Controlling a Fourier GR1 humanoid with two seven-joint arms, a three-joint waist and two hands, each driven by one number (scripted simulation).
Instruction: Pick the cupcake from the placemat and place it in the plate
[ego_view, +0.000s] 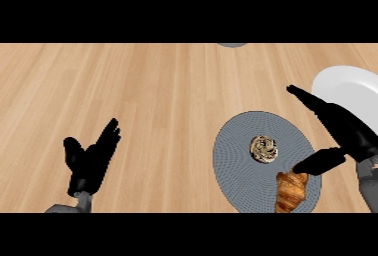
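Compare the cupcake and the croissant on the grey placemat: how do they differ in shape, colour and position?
The cupcake looks round and mottled brown and cream; the croissant is long and golden-orange. The cupcake sits near the middle of the placemat, while the croissant lies at its near right edge. The right hand has its thumb over the croissant's top end; the cupcake is untouched. Both rest on the placemat.

- croissant (291, 191) – golden-brown, lying at view's lower right, near bottom edge
- wood counter (133, 95) – light, grain running up and down the view
- grey obj (232, 45) – at top edge, cut off, can't ID
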